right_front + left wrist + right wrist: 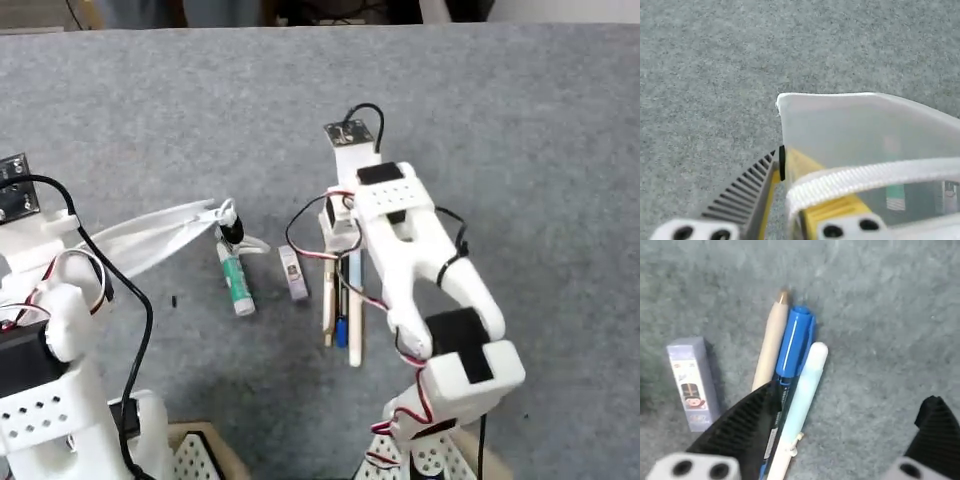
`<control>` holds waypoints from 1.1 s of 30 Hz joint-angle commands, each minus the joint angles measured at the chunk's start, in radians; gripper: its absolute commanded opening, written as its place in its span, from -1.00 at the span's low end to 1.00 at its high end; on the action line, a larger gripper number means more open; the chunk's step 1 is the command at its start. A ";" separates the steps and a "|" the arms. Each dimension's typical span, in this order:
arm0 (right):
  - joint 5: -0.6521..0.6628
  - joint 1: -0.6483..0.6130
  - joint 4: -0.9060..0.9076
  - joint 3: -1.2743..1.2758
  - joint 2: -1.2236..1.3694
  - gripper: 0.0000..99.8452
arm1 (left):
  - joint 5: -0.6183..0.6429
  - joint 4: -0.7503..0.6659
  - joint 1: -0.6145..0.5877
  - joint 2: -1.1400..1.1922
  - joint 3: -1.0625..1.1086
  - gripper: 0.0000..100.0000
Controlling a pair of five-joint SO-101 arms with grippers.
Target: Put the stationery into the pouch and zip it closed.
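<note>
A white translucent pouch (150, 235) lies at the left, its black zip pull (231, 231) at the end nearest the stationery. My left gripper (782, 162) is shut on the pouch's edge (790, 125), the yellow finger inside and the toothed finger outside. Beside the pull lie a green-and-white stick (235, 277) and a lavender eraser (293, 273). A beige pencil (771, 342), a blue pen (794, 347) and a pale blue pen (807, 377) lie side by side. My right gripper (840, 415) hangs open just above them, one finger over the pens.
Grey carpet-like cloth (520, 130) covers the whole table. The right arm's white body (420, 260) hides part of the pens from above. The arms' bases stand at the near edge, and bare cloth stretches to the far side and right.
</note>
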 commanded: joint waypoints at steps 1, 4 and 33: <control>-0.006 0.038 -0.009 -0.047 0.008 -0.16 | 0.008 -0.015 -0.010 -0.008 -0.010 -0.94; -0.005 0.060 -0.011 -0.047 0.024 -0.16 | 0.008 -0.017 -0.010 -0.009 -0.008 -0.94; -0.006 0.020 -0.052 -0.185 0.269 -0.86 | 0.008 -0.015 -0.010 -0.009 -0.013 -0.94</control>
